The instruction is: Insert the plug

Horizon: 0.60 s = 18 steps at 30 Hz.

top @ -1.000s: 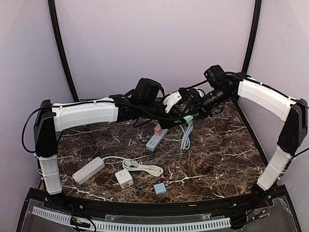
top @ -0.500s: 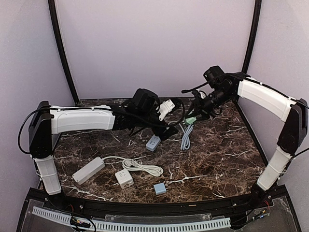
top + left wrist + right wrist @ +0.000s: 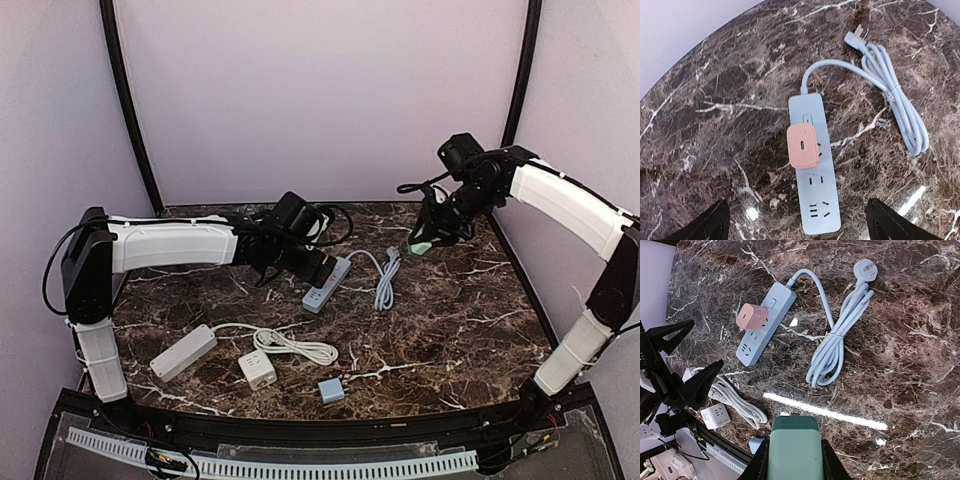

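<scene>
A light blue power strip (image 3: pixel 812 170) lies on the marble table, also seen in the top view (image 3: pixel 327 285) and the right wrist view (image 3: pixel 760 325). A pink plug (image 3: pixel 802 146) stands on its socket nearest the cord end (image 3: pixel 749 317); it is hidden in the top view. My left gripper (image 3: pixel 799 227) is open and empty, just above the strip's free end, one fingertip on each side (image 3: pixel 312 262). My right gripper (image 3: pixel 794 460) is shut on a green plug (image 3: pixel 794 450), held high over the table's back right (image 3: pixel 424 240).
The strip's blue cord lies coiled to its right (image 3: pixel 385 280). A white power strip (image 3: pixel 183 352) with its coiled cord, a white cube socket (image 3: pixel 257 368), and a small blue adapter (image 3: pixel 331 390) lie near the front.
My left arm has drawn back to the left and come down over the strip. My right gripper has moved right and away from the strip with the green plug.
</scene>
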{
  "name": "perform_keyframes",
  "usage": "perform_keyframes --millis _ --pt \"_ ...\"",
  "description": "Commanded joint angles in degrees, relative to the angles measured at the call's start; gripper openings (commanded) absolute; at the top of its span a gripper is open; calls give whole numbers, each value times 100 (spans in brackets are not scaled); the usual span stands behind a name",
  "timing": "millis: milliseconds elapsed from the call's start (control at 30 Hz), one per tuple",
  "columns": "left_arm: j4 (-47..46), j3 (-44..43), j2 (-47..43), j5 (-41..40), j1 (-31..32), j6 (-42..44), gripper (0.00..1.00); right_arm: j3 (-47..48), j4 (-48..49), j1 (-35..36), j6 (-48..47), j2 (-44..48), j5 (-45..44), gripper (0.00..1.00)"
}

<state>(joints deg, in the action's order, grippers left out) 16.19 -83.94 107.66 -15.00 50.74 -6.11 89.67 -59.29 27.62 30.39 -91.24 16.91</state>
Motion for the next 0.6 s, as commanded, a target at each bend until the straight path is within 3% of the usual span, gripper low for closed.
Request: perform_keyframes --millis 0,267,567 --pt "748 17 218 -81 11 -497 95 -202 -51 -72 -124 154 -160 0" --pt "1325 -392 864 177 6 -849 79 -153 -79 -114 -305 85 -117 0" --pt "1714 -1067 1450 526 -40 -1158 70 -386 -79 -151 -454 210 -99 0"
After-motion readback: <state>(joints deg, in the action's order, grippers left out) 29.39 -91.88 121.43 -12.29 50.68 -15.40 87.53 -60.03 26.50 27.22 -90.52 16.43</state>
